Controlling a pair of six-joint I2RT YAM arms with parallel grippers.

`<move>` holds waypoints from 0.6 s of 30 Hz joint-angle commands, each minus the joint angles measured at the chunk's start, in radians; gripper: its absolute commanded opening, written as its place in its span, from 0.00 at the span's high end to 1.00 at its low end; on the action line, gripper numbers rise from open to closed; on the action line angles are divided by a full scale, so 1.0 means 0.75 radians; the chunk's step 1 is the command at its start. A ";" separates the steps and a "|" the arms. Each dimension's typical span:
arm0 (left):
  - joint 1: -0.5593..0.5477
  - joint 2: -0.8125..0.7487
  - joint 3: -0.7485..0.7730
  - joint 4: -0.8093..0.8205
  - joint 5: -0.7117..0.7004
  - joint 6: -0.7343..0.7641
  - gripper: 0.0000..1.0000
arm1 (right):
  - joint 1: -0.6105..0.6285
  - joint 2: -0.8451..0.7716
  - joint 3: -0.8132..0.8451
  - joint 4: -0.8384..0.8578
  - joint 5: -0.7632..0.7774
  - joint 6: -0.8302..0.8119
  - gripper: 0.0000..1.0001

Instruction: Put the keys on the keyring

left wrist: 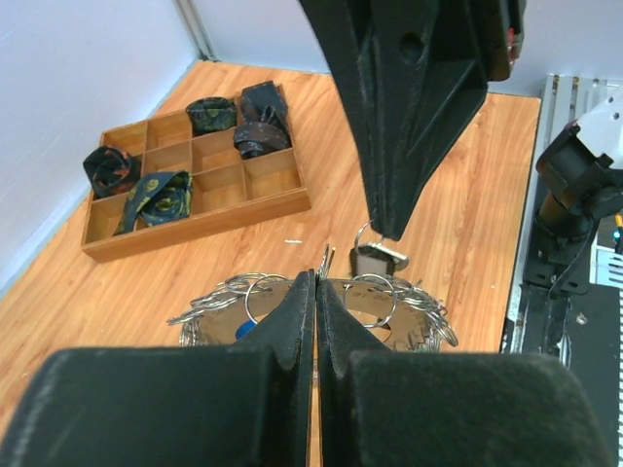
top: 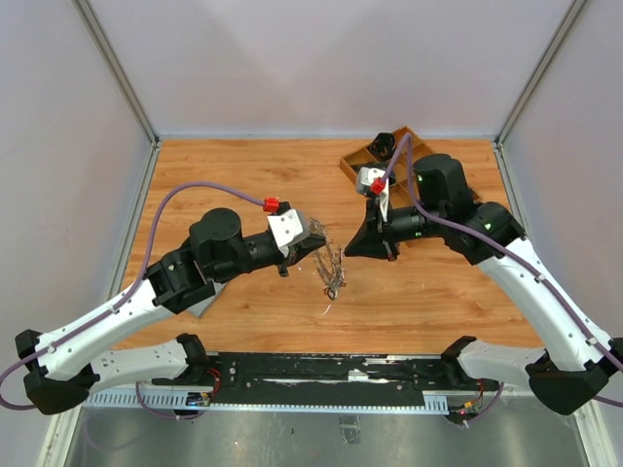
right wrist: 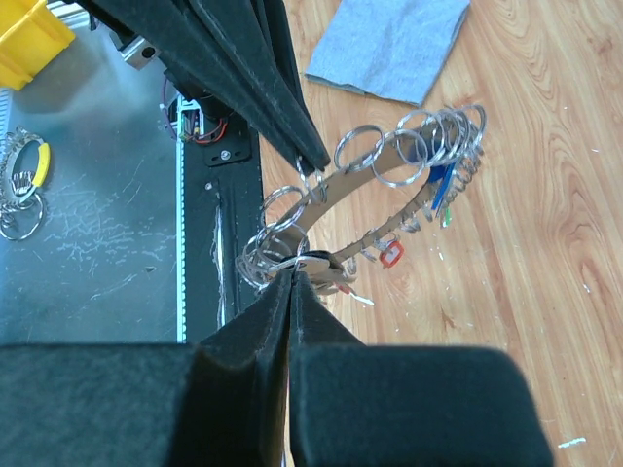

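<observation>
The keyring [top: 333, 270] is a wide silvery band hung with many small rings and keys, held up over the table between the two arms. My left gripper [left wrist: 317, 279] is shut on the band's upper edge; in the right wrist view its fingertips [right wrist: 317, 163] pinch the band [right wrist: 352, 179]. My right gripper [right wrist: 294, 276] is shut on a silver key [right wrist: 326, 265] right at the ring. From the left wrist view that key [left wrist: 378, 258] carries a dark tag and hangs from the right fingertips [left wrist: 384, 229]. Red [right wrist: 390, 255] and blue [right wrist: 440, 185] tags dangle from the ring.
A wooden compartment tray [top: 352, 161] with dark rolled ties stands at the far right of the table, also in the left wrist view [left wrist: 195, 209]. A blue-grey cloth [right wrist: 389, 44] lies under the left arm. Loose rings [right wrist: 21, 204] lie on the metal base.
</observation>
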 commanded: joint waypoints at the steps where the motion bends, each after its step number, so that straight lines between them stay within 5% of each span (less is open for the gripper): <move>1: -0.003 0.009 0.066 0.046 0.077 0.019 1.00 | 0.045 0.021 0.068 0.000 0.019 -0.042 0.99; 18: -0.003 0.019 0.080 0.032 0.088 0.021 0.99 | 0.067 0.023 0.061 0.027 0.064 -0.023 0.99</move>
